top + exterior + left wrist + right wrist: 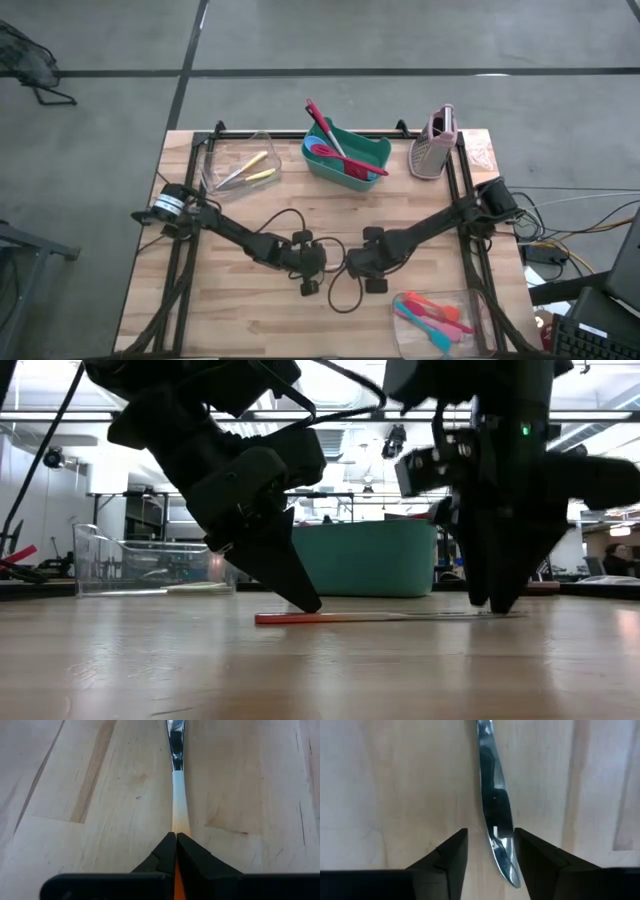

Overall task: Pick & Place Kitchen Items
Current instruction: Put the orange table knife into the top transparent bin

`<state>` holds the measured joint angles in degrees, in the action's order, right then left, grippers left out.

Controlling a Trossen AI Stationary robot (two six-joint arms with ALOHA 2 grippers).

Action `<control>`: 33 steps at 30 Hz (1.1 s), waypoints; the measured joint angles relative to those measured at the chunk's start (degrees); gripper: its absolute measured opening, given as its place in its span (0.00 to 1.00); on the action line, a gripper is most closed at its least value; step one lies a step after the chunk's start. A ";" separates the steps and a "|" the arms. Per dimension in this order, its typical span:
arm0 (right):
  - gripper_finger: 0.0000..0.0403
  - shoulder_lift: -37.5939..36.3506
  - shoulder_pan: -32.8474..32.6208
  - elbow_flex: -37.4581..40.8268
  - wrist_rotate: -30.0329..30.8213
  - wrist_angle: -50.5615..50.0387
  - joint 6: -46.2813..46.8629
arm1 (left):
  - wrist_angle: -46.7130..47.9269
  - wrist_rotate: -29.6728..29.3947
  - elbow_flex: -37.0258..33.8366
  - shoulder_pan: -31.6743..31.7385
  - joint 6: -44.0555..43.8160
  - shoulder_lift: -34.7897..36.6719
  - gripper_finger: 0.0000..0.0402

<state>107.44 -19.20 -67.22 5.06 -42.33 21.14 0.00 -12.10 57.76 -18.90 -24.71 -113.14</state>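
Note:
A table knife lies flat on the wooden table, with an orange handle and a shiny metal blade. My left gripper is down at the table's middle, shut on the knife's handle. My right gripper is open just to its right. Its fingertips are at the table, one on either side of the blade near its tip. The arms hide the knife in the high view. My left gripper pinches the knife's orange handle between its two shut fingers, near the handle's free end. The fingers slant down from the table's left and lie along the knife. The knife lies flat on the table. My right gripper: the blade lies close to one finger; I cannot tell whether they touch.
A green bin with red, pink and blue utensils stands at the far middle. A clear tub with yellow-handled cutlery stands far left. A clear tub with colourful spatulas is near right. A pink-grey grater stands far right.

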 joint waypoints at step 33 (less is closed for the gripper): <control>0.02 4.58 0.43 -1.07 3.02 3.00 -6.89 | -0.88 0.58 -0.07 -0.22 5.18 9.78 0.06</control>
<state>112.03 -18.76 -68.29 8.08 -39.32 14.24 -0.88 -11.52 57.69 -19.11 -19.53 -103.37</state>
